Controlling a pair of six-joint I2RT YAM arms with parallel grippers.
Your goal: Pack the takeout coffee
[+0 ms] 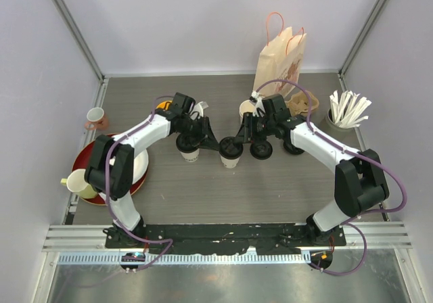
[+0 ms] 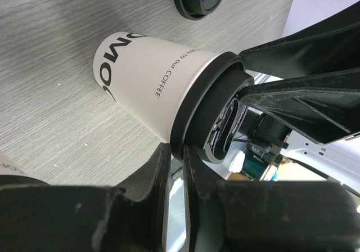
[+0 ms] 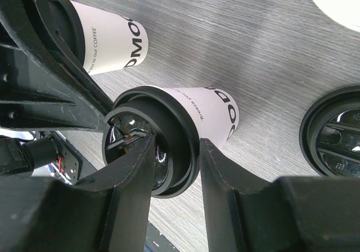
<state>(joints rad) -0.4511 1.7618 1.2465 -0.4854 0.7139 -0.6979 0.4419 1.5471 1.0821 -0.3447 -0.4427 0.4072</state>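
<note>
Left cup [image 1: 191,153], right cup [image 1: 231,157] upright, long axes vertical.

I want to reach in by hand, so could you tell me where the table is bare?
Free: the near strip in front of the left cup and right cup, and the back-left stretch between pink cup and paper bag. Crowded: the middle, around the cups and loose lids.
</note>
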